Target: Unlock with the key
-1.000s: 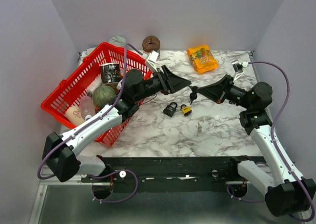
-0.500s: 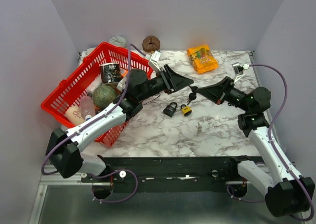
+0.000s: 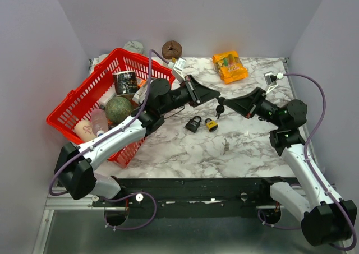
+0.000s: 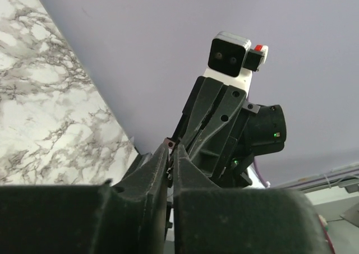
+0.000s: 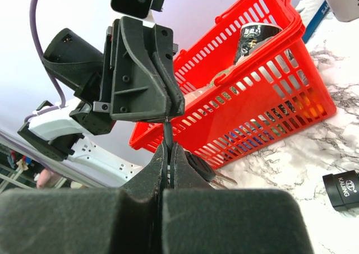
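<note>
- At the left edge of the tabletop (image 3: 252,147), a red basket (image 3: 73,105) of groceries is seen; nothing in it is involved.
- Above the middle of the tabletop, the left gripper (image 3: 216,95) is held clear of the surface. Its fingers (image 5: 140,69), which stood well apart a second ago, have been brought almost together. From the right wrist view they appear to be pinched on the upper end of the key (image 5: 168,132).
- The key is thus carried in the air between the two grippers, with spare keys (image 5: 208,175) hanging beside it.
- Below and slightly towards the near edge, a black padlock (image 3: 193,123) and a yellow padlock (image 3: 211,124) lie side by side on the tabletop. They are just apart, and neither is touched. Which one is meant to be opened cannot be told.
- To the right of the key, the right gripper (image 3: 226,104) is kept pressed tight on the key's lower part, as it was a second ago.
- Since the key is now gripped from both ends, a handover or re-grip is judged to be under way. No key has been brought to a lock, so the unlocking itself is judged not yet begun.
</note>
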You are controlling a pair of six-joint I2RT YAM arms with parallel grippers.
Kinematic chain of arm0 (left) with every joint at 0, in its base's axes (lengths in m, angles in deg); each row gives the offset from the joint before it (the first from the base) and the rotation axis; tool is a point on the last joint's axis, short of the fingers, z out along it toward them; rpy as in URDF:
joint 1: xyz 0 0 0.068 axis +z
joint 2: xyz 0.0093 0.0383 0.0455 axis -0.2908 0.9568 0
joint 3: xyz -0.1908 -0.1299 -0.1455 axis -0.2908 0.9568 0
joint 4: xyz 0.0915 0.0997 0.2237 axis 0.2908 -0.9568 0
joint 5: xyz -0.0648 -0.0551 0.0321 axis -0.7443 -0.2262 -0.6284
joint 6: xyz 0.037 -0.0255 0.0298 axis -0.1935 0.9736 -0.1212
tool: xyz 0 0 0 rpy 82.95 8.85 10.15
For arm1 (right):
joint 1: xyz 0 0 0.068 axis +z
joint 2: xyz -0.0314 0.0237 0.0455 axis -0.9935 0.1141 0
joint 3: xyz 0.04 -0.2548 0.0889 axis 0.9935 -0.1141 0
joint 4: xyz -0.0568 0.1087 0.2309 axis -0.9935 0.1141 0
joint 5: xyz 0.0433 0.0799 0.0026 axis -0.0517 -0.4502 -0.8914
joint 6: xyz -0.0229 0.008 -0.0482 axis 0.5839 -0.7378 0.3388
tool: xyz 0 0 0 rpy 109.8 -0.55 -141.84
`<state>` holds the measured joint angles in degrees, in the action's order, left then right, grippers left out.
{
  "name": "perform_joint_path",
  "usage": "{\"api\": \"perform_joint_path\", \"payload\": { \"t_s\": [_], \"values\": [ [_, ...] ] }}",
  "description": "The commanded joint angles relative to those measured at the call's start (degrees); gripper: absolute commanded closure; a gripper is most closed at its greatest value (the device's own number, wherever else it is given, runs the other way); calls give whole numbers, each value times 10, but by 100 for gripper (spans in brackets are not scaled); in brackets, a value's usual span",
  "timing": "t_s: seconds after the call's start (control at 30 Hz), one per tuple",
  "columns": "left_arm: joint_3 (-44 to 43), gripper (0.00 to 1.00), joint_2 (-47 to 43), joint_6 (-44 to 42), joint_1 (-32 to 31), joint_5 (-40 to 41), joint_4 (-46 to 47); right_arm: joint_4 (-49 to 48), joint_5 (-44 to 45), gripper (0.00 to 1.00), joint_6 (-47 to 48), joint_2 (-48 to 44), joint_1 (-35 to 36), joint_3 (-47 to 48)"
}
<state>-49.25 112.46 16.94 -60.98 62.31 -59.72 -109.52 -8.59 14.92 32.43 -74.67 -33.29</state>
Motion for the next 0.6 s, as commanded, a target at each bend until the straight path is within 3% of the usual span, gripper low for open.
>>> {"api": "perform_joint_path", "payload": {
  "t_s": [0.0,0.17,0.27,0.3,0.4,0.57],
  "values": [
    [-21,100,10,4,-4,-2,9,2,11,99,10,-2,2,2],
    [-21,100,4,-15,0,-5,-9,79,-1,96,58,1,2,29],
    [-17,100,-4,-32,20,-44,-15,172,-8,75,129,-6,2,69],
    [-14,100,-4,-37,28,-61,-14,225,-12,61,151,-8,1,80],
    [-22,100,-2,-67,54,-163,-25,300,-47,44,219,-1,2,121],
    [-65,100,10,-144,68,-334,-111,429,-144,41,311,35,2,177]
  ]
}}
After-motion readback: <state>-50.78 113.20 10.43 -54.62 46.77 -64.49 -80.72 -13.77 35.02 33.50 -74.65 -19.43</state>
